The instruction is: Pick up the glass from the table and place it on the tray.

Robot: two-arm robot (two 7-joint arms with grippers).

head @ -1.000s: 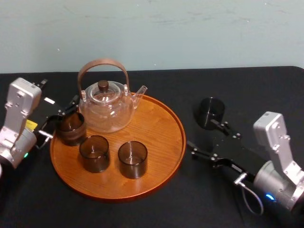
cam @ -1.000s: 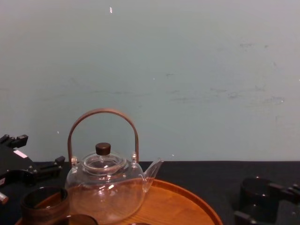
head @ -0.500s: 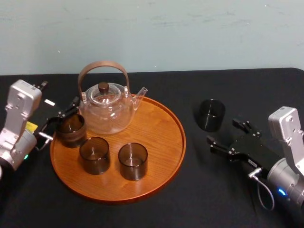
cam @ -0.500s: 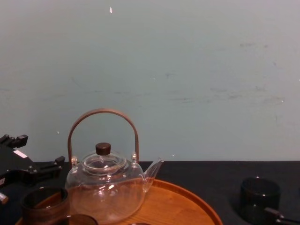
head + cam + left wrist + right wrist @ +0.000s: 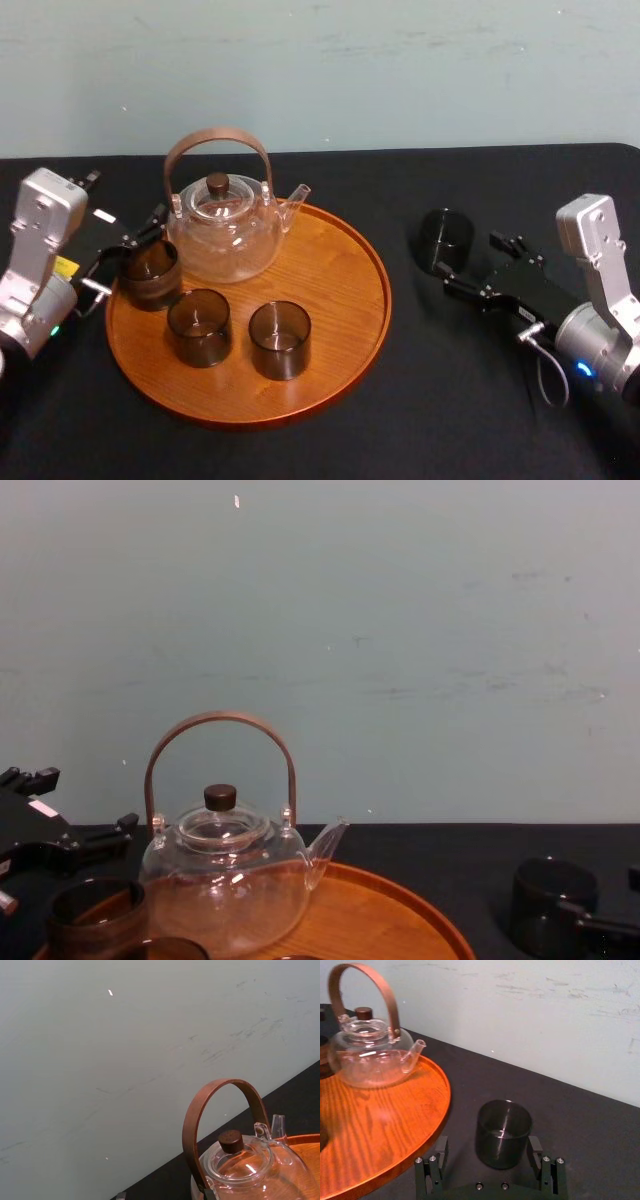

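Observation:
A dark glass (image 5: 445, 240) stands upright on the black table (image 5: 440, 400), to the right of the round wooden tray (image 5: 345, 255). My right gripper (image 5: 472, 261) is open just right of it. In the right wrist view its fingers (image 5: 438, 1159) stand on either side of the glass (image 5: 503, 1132), apart from its wall. The chest view has the glass (image 5: 552, 904) at lower right with one finger (image 5: 600, 921) beside it. My left gripper (image 5: 125, 200) rests open at the tray's left edge, behind a brown glass (image 5: 150, 272).
On the tray stand a clear glass teapot (image 5: 222, 220) with a brown hoop handle and two more dark glasses (image 5: 198, 325) (image 5: 279, 338). Bare wood (image 5: 330, 290) shows on the tray's right half. A pale wall rises behind the table.
My right gripper has moved toward the glass, so its fingers now flank it. The left arm, the tray and everything on it are unmoved.

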